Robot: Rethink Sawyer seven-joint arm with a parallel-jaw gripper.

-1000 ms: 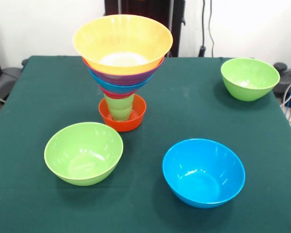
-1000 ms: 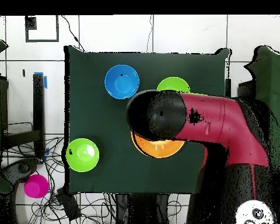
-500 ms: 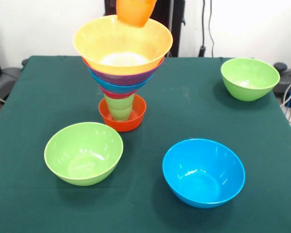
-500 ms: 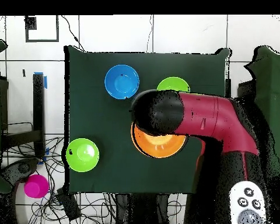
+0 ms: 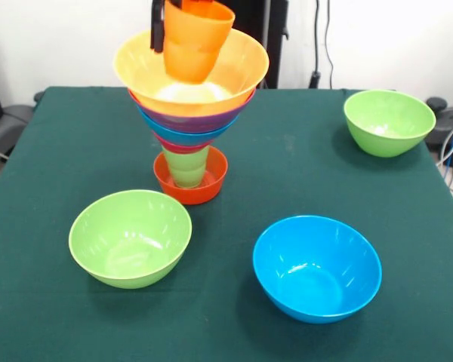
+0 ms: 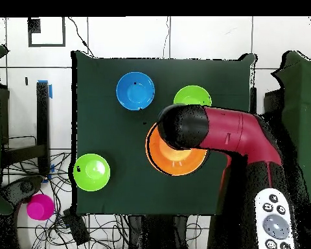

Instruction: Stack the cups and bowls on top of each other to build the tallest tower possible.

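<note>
The tower stands at the table's middle back: a small red-orange bowl, a light green cup, then pink, blue and purple bowls, and a very large orange bowl on top. An orange cup hangs upright, slightly tilted, in that bowl's mouth, its base above the bowl's floor. My gripper is shut on the cup's rim, with one black finger showing on the left. In the overhead view the arm hides the cup and part of the large orange bowl.
Loose bowls lie around the tower: lime green at front left, blue at front right, lime green at back right. From overhead these are the green bowl, the blue bowl and the green bowl. A pink object lies off the table.
The orange cup and gripper came down from the top edge into the large orange bowl's mouth. One second ago neither showed in the front view. The tower has not moved.
</note>
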